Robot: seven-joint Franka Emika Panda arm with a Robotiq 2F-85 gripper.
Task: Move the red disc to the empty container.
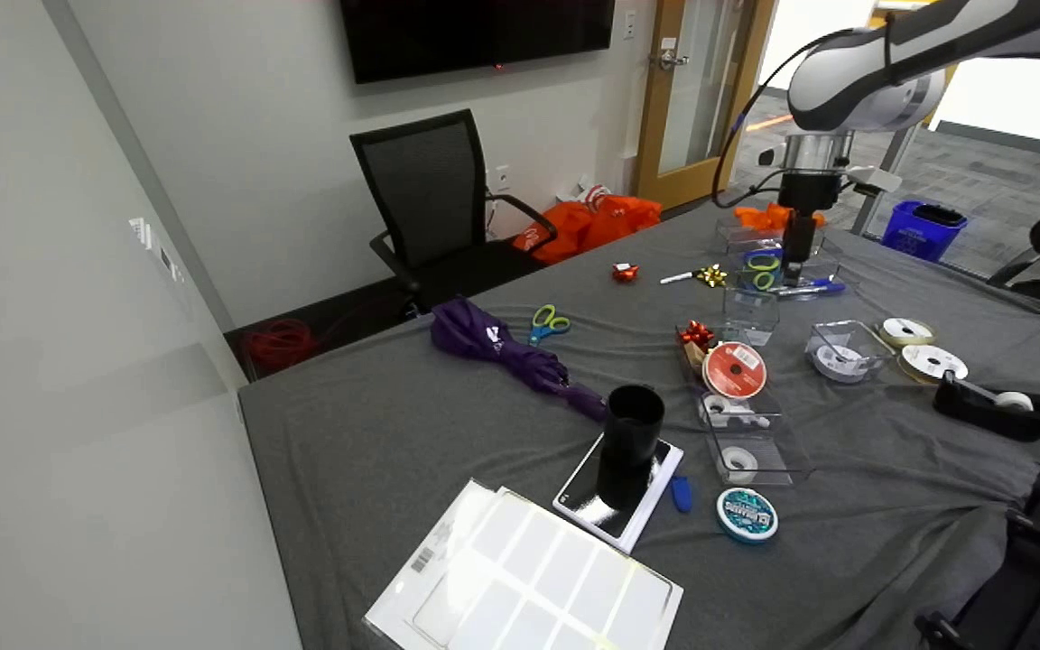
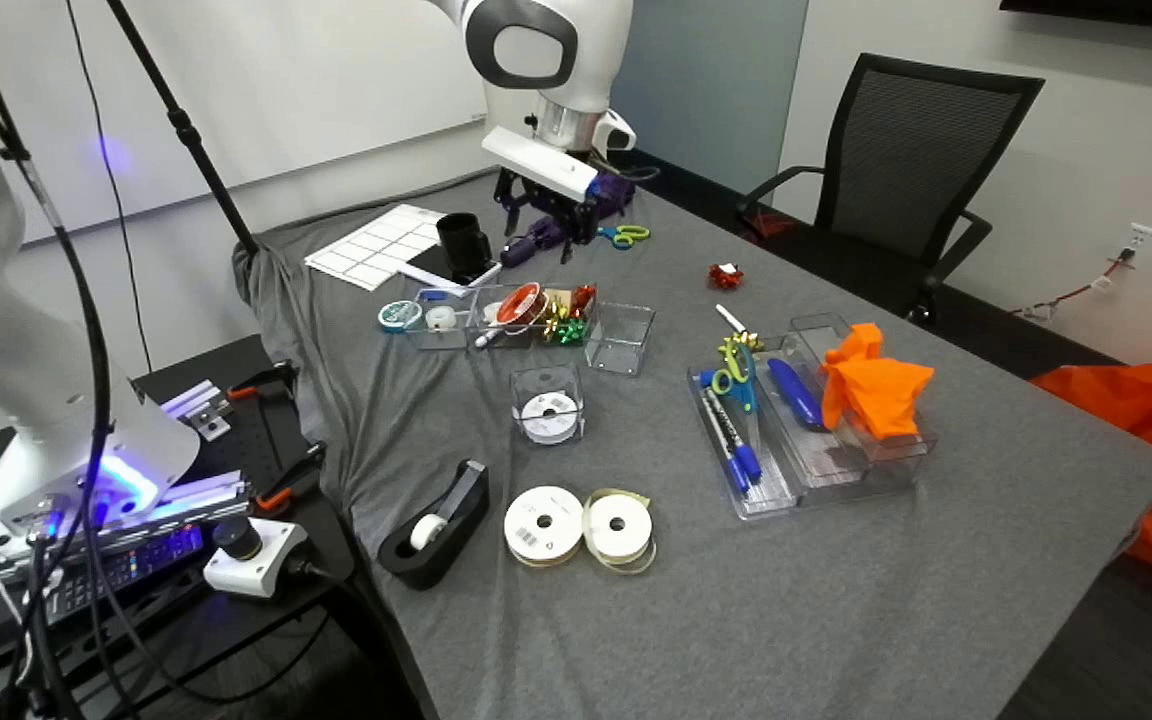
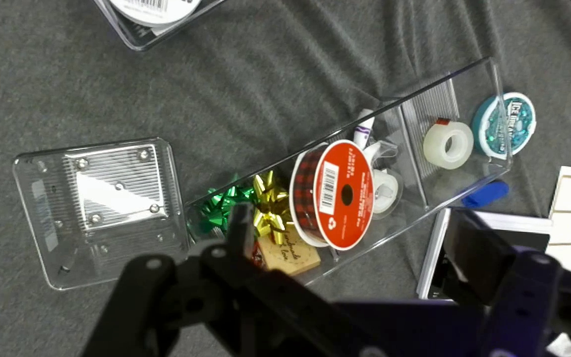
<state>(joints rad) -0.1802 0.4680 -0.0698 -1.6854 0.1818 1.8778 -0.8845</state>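
Red disc [image 3: 340, 210]: flat round ribbon spool, red-orange printed face with barcode and dark centre hole, plaid ribbon about its edge. Location: inside the long divided clear plastic tray [image 3: 436, 188], tilted among its neighbours; whether it also bears on a divider cannot be told.

Neighbours, same tray: shiny gold bow [image 3: 270, 208]; shiny green bow [image 3: 226, 206]; tan printed piece [image 3: 290, 250]; white marker [image 3: 363, 131], partly covered. End compartment: translucent tape roll [image 3: 435, 146].

Empty container [image 3: 99, 240]: square, low-walled, clear plastic, just beside the bow end of the tray; contact between the two uncertain. Contents: none seen. Distinct from the square clear plastic box [image 2: 526, 385], which holds a white round spool [image 2: 548, 417].

Support: counter draped in grey cloth [image 2: 736, 610].

Gripper [image 2: 539, 238]: black, two-fingered; fingers parted wide, grasping nothing; hangs well above the tray. In the wrist view the disc shows between the fingers, but lower down.

Progress, as judged: early. Done: at most, a rough placing above the disc. Outstanding: lowering, closing on the spool, lifting it out past the bows, the short carry sideways, and release into the container.
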